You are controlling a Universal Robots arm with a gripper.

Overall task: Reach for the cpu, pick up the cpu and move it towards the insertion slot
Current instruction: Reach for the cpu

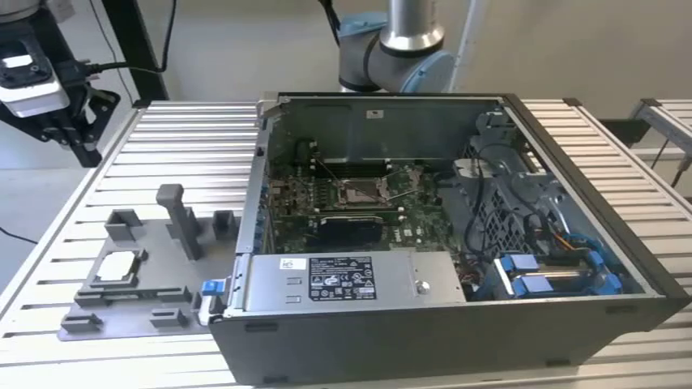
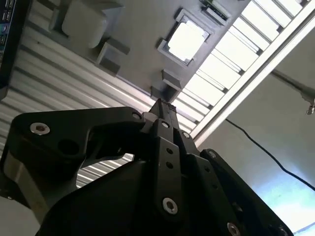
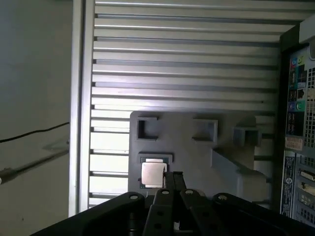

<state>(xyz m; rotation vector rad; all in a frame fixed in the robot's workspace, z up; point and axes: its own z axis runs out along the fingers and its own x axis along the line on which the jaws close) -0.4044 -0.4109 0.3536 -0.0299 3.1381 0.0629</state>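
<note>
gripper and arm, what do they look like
The gripper is black, built of angular linked bars studded with round silver screws. The arm in the exterior view is a silver tube on a grey joint with a light blue cap.

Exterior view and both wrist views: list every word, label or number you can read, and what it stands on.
No text is legible.
White sticker on the silver power supply cover, exterior view: too small to read.
Black label beside it on that cover: too small to read.
Pale sticker on the computer case rear panel, first wrist view: blurred, unreadable.
</note>
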